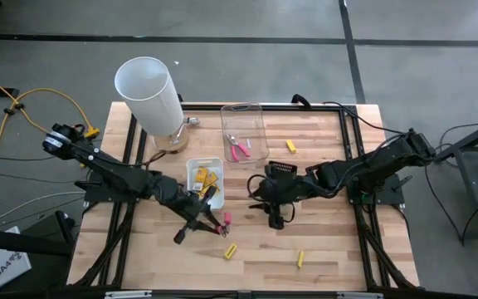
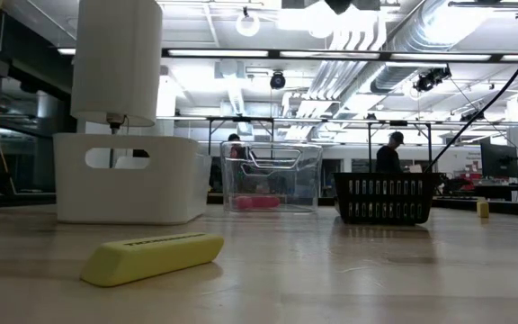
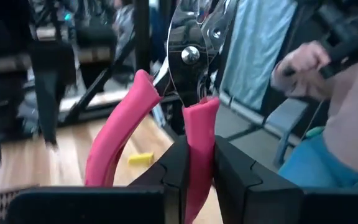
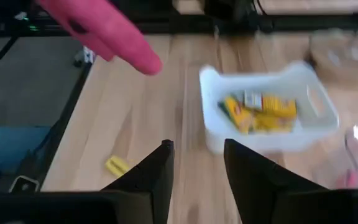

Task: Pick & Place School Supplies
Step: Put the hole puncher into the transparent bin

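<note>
While the left gripper (image 3: 197, 168) clamps 1 pink handle of the pliers (image 3: 188, 112) and holds them clear of the table (image 1: 330, 241), the step in hand looks like the carry. Next comes a handover to the right gripper in front of the clear tray (image 1: 246, 133), where the other pliers (image 1: 239, 149) lie, then a release by the left. The right gripper (image 4: 194, 171) hangs open and empty near the white tray (image 4: 266, 118). Yellow sticks (image 1: 231, 251) lie loose on the wood. Behind is a bright workshop, with perhaps 2 people.

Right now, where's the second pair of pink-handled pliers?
High view: pink-handled pliers lie inside the clear tray at the table's far middle, right of the tall white cylinder.
</note>
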